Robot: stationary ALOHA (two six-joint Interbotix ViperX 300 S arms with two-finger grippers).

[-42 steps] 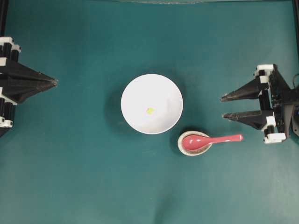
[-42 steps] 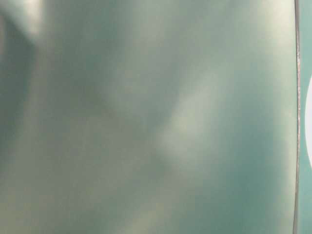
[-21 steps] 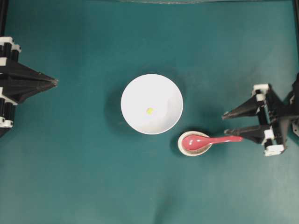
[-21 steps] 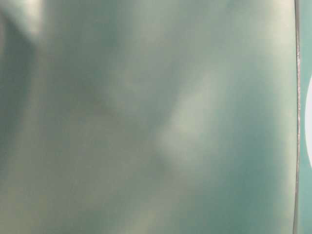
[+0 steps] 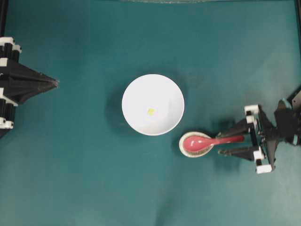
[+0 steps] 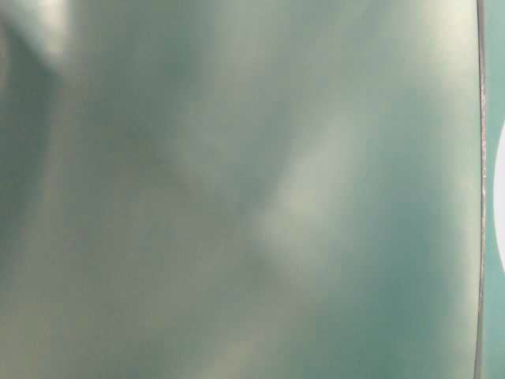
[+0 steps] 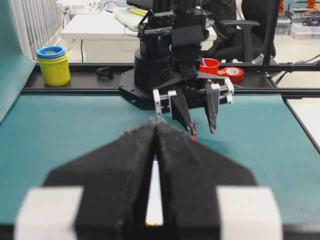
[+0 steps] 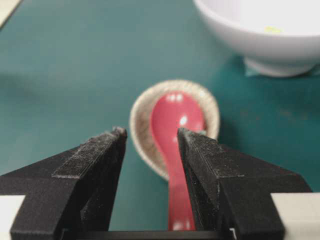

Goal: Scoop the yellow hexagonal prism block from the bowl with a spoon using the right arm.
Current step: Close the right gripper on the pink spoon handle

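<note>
On the teal table (image 5: 70,179), the right gripper (image 5: 224,143), jaws spread, has advanced to straddle the spoon (image 5: 207,141) handle, ready to clamp, while the yellow hexagonal prism block (image 5: 150,111) waits in the bowl (image 5: 136,94).

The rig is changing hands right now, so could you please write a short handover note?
Left gripper: shut, parked at the table's left edge, holding nothing.
Right gripper: open, fingers either side of the spoon handle, not closed on it.
Spoon: scoop rests in the small speckled dish, beside the bowl.
Yellow block: lying in the bowl.
Done: approach to the spoon.
Left: grasp the handle, lift, scoop the block out.
</note>
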